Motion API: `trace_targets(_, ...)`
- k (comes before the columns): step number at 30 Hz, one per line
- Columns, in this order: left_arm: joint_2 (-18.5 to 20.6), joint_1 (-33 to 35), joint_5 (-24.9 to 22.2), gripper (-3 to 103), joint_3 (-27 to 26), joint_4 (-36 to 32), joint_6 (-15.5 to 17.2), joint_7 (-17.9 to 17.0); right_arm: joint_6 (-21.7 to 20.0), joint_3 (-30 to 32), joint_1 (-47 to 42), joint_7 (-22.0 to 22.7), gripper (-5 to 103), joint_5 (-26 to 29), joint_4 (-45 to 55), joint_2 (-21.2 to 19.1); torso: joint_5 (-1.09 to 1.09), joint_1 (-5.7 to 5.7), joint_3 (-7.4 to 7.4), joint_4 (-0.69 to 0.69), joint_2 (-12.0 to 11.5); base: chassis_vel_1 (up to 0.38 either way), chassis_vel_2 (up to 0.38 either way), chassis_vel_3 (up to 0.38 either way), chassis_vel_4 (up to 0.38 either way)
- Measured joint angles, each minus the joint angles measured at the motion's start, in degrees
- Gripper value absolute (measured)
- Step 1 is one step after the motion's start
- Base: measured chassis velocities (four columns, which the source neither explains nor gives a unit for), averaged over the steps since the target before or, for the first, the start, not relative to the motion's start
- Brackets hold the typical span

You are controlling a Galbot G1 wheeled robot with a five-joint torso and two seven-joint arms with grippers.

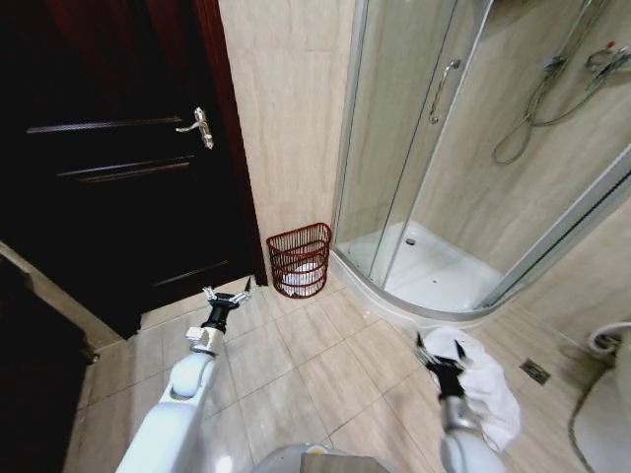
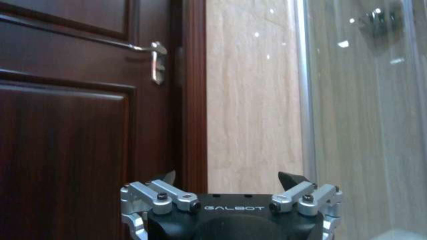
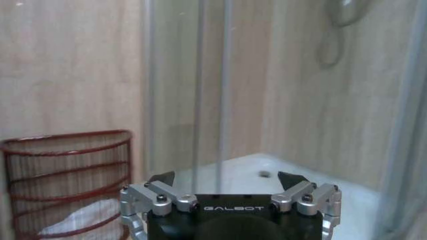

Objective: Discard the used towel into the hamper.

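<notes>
From the head camera I see the hamper (image 1: 300, 259) just below the middle of the frame, on the tiled floor against the beige wall, between the dark door (image 1: 118, 158) and the shower (image 1: 444, 197). Something white lies in its bottom; my right wrist camera shows the same white cloth low inside the hamper's bars.

My left gripper (image 1: 227, 295) sits left of centre, below and left of the hamper, its fingers spread wide with nothing between them.

My right gripper (image 1: 435, 352) is at lower right, with a white towel (image 1: 483, 384) lying on the floor beneath it. In the wrist camera its fingers stand apart with nothing between them, so the towel is not held.
</notes>
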Motion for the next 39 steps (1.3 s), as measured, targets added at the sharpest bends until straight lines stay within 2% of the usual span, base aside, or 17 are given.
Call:
trace_targets(2, 0.5, 0.7, -0.7, 100, -0.6, -0.6, -0.2, 0.1, -2.8, -2.8, 0.4, 1.6, 100, -0.7, 2.7, -0.5, 0.0, 0.0, 0.0, 0.0, 0.0, 0.0, 0.0, 0.0, 0.0)
trace_targets(6, 0.3, 0.3, -1.2, 100, 0.2, -1.1, 0.4, 0.3, -4.6, -2.7, -1.8, 3.5, 100, -0.7, 7.0, -0.9, 0.0, 0.0, 0.0, -0.05, 0.0, 0.0, 0.0, 0.0, 0.0)
trace_targets(8, 0.1, 0.2, -1.1, 100, 0.6, -1.0, 0.5, 0.3, -4.5, -1.8, -2.5, 3.8, 100, -0.5, 7.9, -1.0, -0.01, 0.0, 0.0, -0.06, 0.0, 0.0, 0.0, 0.0, 0.0)
trace_targets(12, -1.0, 0.2, 0.6, 100, 2.6, -0.8, 0.5, 0.4, -1.9, 1.6, -5.5, 4.7, 100, 0.3, 9.8, -0.2, -0.01, 0.0, 0.0, -0.06, 0.0, 0.0, 0.0, 0.0, 0.0)
trace_targets(17, -1.6, 1.2, 1.9, 100, 2.8, -2.9, 0.8, 0.4, -1.2, 2.7, -7.4, 6.8, 100, 2.5, 12.0, 0.5, 0.01, 0.0, 0.0, -0.05, 0.0, 0.0, 0.0, 0.0, 0.0)
trace_targets(20, -1.6, 2.1, 2.1, 100, 2.6, -4.4, 1.4, 0.5, -2.2, 3.3, -8.5, 7.8, 100, 5.0, 15.4, 0.0, 0.0, 0.0, -0.01, -0.04, 0.0, 0.0, 0.0, 0.0, 0.0)
trace_targets(23, -1.9, 2.1, 2.2, 100, 2.5, -4.2, 1.5, 0.4, -2.9, 3.5, -8.5, 8.3, 100, 5.2, 17.3, 0.0, 0.0, 0.0, -0.01, -0.03, 0.0, 0.0, 0.0, 0.0, 0.0)
trace_targets(30, -2.1, 2.2, 2.3, 100, 2.8, -4.3, 2.3, 0.5, -4.4, 3.2, -9.0, 9.5, 100, 2.8, 18.5, 2.0, 0.0, 0.0, 0.0, -0.04, 0.0, 0.0, 0.0, 0.0, 0.0)
trace_targets(39, -1.2, 2.1, 2.4, 100, 2.6, -5.4, 2.9, 0.6, -5.3, 4.3, -11.2, 9.2, 100, 2.7, 20.9, 3.3, -0.01, 0.0, 0.0, -0.04, 0.0, -0.005, -0.033, 0.006, 0.032)
